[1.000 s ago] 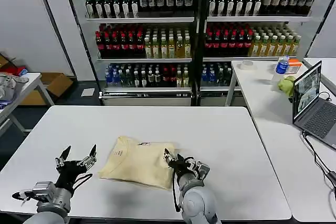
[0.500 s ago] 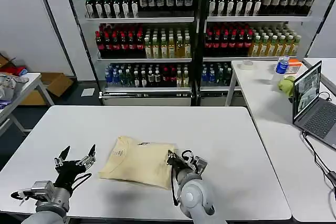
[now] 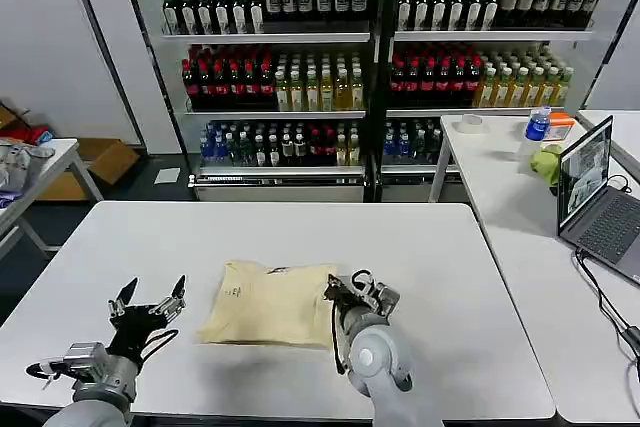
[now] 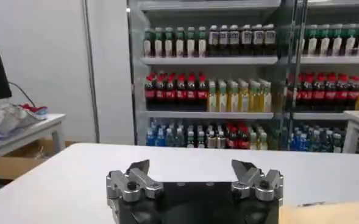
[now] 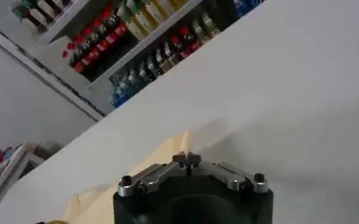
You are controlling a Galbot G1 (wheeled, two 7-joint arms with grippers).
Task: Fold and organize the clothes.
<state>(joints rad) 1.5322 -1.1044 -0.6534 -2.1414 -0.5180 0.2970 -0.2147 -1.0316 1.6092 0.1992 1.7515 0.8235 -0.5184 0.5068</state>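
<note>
The clothes, one pale yellow garment folded into a rough rectangle, lie flat on the white table in front of me, with a small printed label near the neck. My right gripper is at the garment's right edge, its fingertips pinched together on the fabric corner. In the right wrist view the shut right gripper meets the cream cloth. My left gripper hovers open to the left of the garment, apart from it. In the left wrist view the left gripper holds nothing, and a strip of the clothes shows beside it.
Shelves of drink bottles stand beyond the table's far edge. A second white table on the right carries a laptop, a water bottle and a green item. Bare tabletop lies on all sides of the garment.
The right gripper has shifted slightly right and away from me, and the garment slid with it and lies flatter. The left gripper has barely moved.
</note>
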